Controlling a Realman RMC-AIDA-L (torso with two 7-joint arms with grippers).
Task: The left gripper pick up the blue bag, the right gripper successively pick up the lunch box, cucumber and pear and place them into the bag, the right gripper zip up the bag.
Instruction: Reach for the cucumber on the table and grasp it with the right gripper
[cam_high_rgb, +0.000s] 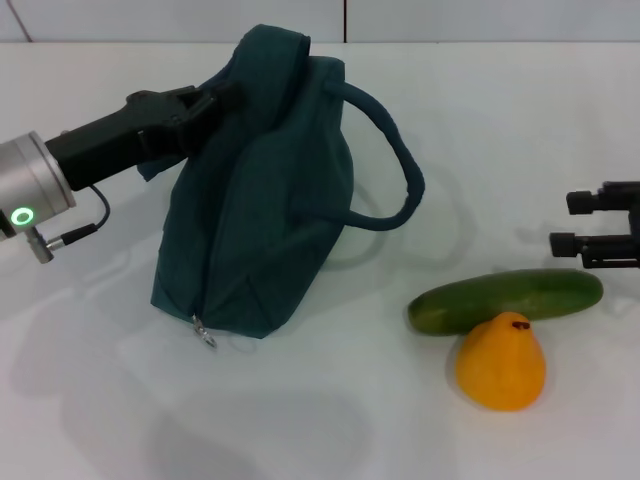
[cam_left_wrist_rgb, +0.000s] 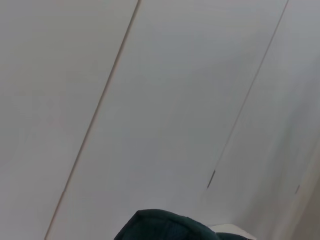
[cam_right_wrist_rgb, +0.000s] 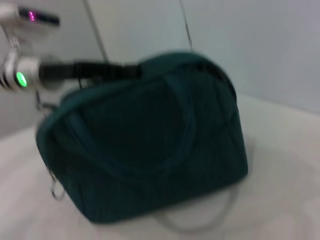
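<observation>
Your left gripper (cam_high_rgb: 215, 103) is up at the top of the blue bag (cam_high_rgb: 262, 190), its jaws pinching the fabric near the upper left edge, so the bag hangs and stands tall from that grip with its base on the white table (cam_high_rgb: 320, 420). Below the jaws the bag's body spreads down to the table; the metal ring pull (cam_high_rgb: 204, 333) dangles at the lower front corner, well under the grip point. One rope handle (cam_high_rgb: 395, 160) loops out on the side of the bag away from your left jaws, toward the right arm. In the left wrist view only a dark rounded bit of the bag (cam_left_wrist_rgb: 167, 227) shows, with the wall behind it. The right wrist view shows the bag (cam_right_wrist_rgb: 145, 145) broadside, the left arm reaching into its top edge.

Your right gripper (cam_high_rgb: 600, 225) sits at the far right edge of the head view, well apart from the bag, and its jaws are spread. Just below and inward of it lies the cucumber (cam_high_rgb: 505, 301), flat on the table. The pear (cam_high_rgb: 501, 363) sits touching the cucumber's near side, stem up. The lunch box is nowhere on the table in these views.
</observation>
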